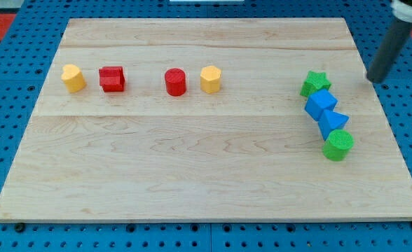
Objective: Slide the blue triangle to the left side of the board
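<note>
The blue triangle [332, 122] lies at the view's right on the wooden board [206, 175], wedged between a blue cube [320, 104] above it and a green cylinder [338, 145] below it. A green star [315, 82] tops this touching column. My tip [375, 80] is at the board's right edge, up and to the right of the blue triangle, well apart from it and nearest the green star.
Along the upper left stand a yellow heart-like block [73, 78], a red cube-like block [112, 79], a red cylinder [175, 82] and a yellow hexagonal block [210, 79]. Blue pegboard [3, 105] surrounds the board.
</note>
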Robot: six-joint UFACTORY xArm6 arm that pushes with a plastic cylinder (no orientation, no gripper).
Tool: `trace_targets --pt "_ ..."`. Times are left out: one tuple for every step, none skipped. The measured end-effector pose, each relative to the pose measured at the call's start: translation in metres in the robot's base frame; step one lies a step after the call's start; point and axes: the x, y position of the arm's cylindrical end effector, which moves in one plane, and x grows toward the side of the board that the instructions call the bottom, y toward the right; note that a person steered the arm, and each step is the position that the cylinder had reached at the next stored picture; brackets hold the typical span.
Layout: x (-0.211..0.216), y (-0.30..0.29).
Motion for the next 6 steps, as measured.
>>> trace_targets --pt "0.029 0.005" --pt "0.057 -0.013" --pt "0.07 -0.031" --pt "0.086 -0.039" --pt "0.092 -0.066" --pt "0.093 -0.089"
